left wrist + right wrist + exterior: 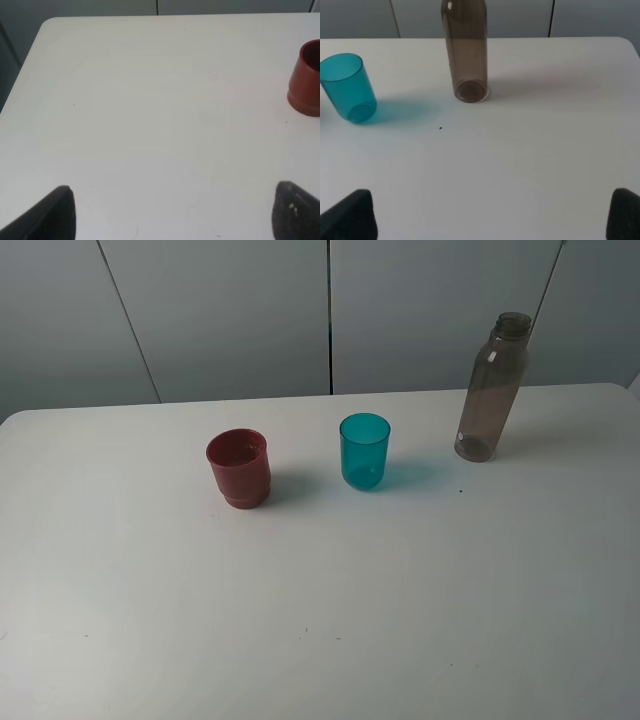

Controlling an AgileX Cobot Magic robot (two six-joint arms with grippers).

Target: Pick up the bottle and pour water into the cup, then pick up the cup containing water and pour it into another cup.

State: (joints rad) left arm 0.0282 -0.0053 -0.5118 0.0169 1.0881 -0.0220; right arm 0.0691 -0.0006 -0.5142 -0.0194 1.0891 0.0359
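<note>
The teal cup (364, 451) stands mid-table (320, 620) — red cup (239, 468) well apart on one side, bottle (492, 388) on the other, nearer the far edge. Both claws — left gripper (172, 212), right gripper (492, 215) — spread wide, holding nothing, over bare tabletop.

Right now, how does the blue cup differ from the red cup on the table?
The teal cup is see-through, while the red cup is opaque. The teal cup has smooth, slightly tapered sides; the red cup has a stepped base. The teal cup stands nearer the bottle, the red cup farther from it. Both stand upright, open side up, on the white table, untouched by any gripper.
</note>
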